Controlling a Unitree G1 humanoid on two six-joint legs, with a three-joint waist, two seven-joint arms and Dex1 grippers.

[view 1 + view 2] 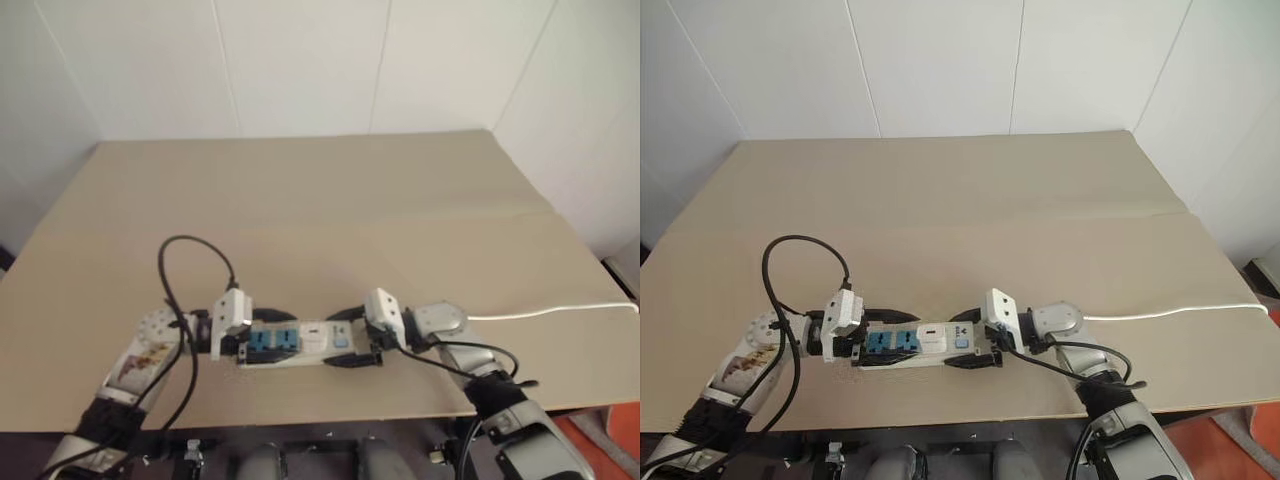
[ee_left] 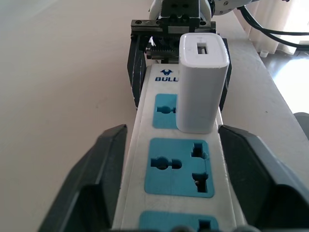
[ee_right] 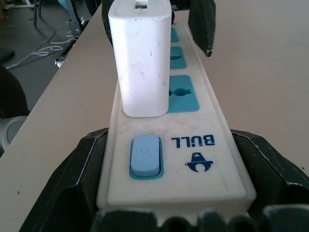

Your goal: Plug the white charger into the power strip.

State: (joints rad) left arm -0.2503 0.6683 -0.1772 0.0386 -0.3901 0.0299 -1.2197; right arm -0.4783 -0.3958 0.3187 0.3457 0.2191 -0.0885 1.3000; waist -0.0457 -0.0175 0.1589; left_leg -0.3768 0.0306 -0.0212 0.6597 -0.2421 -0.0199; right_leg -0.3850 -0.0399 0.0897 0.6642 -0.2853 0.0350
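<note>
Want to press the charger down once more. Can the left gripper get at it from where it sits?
Probably yes. The left gripper is open astride the power strip, and the white charger stands upright just ahead with only bare sockets between.

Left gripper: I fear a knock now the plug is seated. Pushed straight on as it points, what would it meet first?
Probably the upright white boxy charger; the left gripper straddles the long white power strip, fingers open.

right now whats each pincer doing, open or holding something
Left pincer: open, fingers either side of the power strip, not gripping the white charger.
Right pincer: clamped on the power strip's switch end.
</note>
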